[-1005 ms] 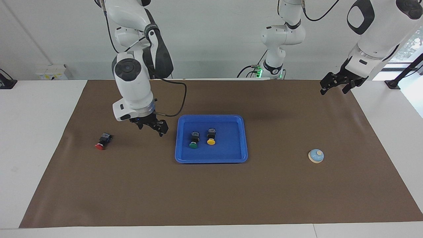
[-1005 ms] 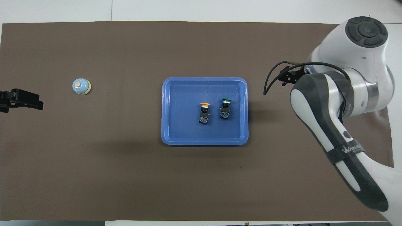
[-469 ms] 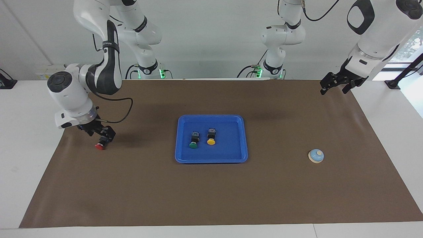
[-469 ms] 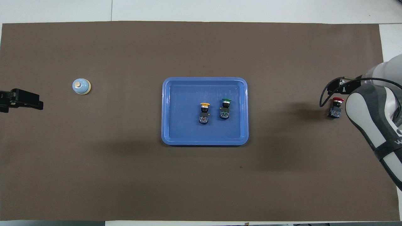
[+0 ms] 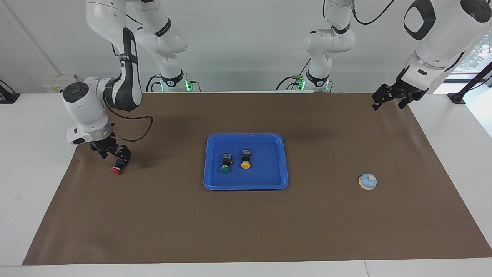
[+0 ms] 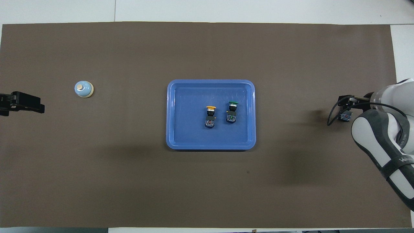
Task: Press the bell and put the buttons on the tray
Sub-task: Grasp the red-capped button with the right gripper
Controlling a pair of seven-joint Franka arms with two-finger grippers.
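The red button lies on its side on the brown mat at the right arm's end of the table; only its body shows in the overhead view. My right gripper is low over it, fingers open on either side of its body, and also shows in the overhead view. The green button and the yellow button lie side by side in the blue tray at the table's middle. The bell stands toward the left arm's end. My left gripper waits raised and open.
A brown mat covers most of the white table. In the overhead view the tray is at the mat's middle, with the bell beside my left gripper.
My right arm swung from beside the tray out to the red button and came down over it. The buttons in the tray, the bell and the left arm have not moved.
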